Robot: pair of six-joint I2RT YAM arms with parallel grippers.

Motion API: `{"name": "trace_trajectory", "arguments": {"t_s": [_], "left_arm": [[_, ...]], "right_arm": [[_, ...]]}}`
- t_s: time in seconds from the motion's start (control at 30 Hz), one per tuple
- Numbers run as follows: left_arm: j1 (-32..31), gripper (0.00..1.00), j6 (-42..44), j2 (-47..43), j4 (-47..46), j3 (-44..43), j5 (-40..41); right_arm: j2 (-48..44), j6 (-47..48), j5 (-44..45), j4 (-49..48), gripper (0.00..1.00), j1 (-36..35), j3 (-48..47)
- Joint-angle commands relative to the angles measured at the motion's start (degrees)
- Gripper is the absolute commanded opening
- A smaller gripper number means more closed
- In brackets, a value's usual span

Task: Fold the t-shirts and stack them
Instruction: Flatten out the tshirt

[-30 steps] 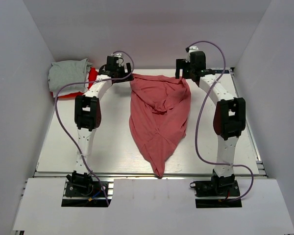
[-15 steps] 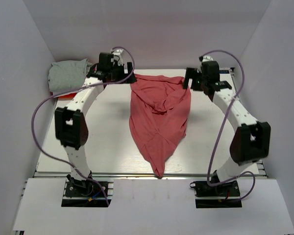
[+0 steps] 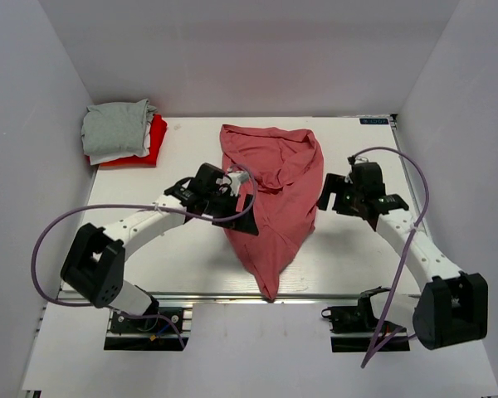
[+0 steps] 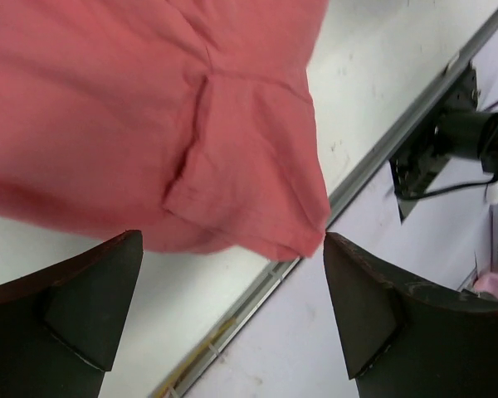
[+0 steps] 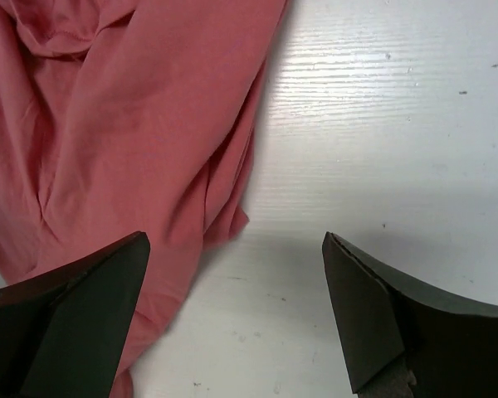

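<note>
Salmon-pink cloth dominates the overhead view: the salmon-pink t-shirt [image 3: 270, 199] lies crumpled in the middle of the white table [image 3: 349, 249]. It is wide at the far end and narrows to a point that reaches the table's near edge. In the far left corner sits a folded stack, well apart from it, with the light grey t-shirt [image 3: 116, 126] on top, a strip of the white t-shirt [image 3: 108, 156] beneath it, and the bright red t-shirt [image 3: 153, 141] showing at the right side and bottom. The left gripper [image 3: 245, 214] reaches across to the pink shirt's left edge. The right gripper [image 3: 326, 197] sits just beside its right edge. From above it is unclear whether either one touches the cloth. From the left wrist camera, the left gripper [image 4: 232, 303] has its jaws spread wide with nothing between them. Its dark fingers [image 4: 83, 307] frame bare table, and the pink shirt's pointed end fills the upper part of the picture, its tip meeting the metal rail at the table's edge. Past the rail, the right arm's base [image 4: 448, 141] is visible. From the right wrist camera, the right gripper [image 5: 232, 307] is likewise wide open and holds nothing. Its fingers [image 5: 75, 315] hover above the table, and the shirt's wrinkled right edge covers the upper left of the picture.
</note>
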State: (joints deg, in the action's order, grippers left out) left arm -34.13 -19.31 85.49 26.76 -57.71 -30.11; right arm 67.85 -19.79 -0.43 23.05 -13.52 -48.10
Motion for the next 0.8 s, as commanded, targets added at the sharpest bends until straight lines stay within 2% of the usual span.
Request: {"name": "trace_trajectory", "arguments": {"t_s": [0.0,0.1,0.27,0.37,0.6,0.73,0.77], "left_arm": [[-1.99,1.00,-0.82,-4.11,-2.24,3.12,-0.06],[-3.48,1.00,-0.82,-2.89,-2.77,3.75,1.10],[-5.33,0.94,-0.82,0.20,-4.26,2.44,1.10],[-7.43,0.93,-0.29,0.82,-5.75,3.21,-0.74],[-9.38,0.92,-0.81,1.87,-2.95,3.75,6.55],[-9.90,0.90,-0.82,4.15,-0.41,0.77,10.85],[-9.90,0.90,-0.29,4.76,0.47,0.06,13.99]], "right_arm": [[-3.95,-1.12,-0.28,-0.11,0.90,0.25,3.17],[-6.59,-1.13,0.16,-0.20,0.90,0.16,4.50],[-8.79,-1.04,-0.28,0.42,0.90,0.07,5.64],[-9.23,-0.78,-0.01,0.85,0.90,0.16,6.61],[-9.76,0.37,0.25,1.74,0.90,0.16,8.90],[-9.94,0.54,2.10,2.09,0.90,0.07,9.51],[-10.11,0.72,1.92,2.00,0.90,0.07,9.51]]}}
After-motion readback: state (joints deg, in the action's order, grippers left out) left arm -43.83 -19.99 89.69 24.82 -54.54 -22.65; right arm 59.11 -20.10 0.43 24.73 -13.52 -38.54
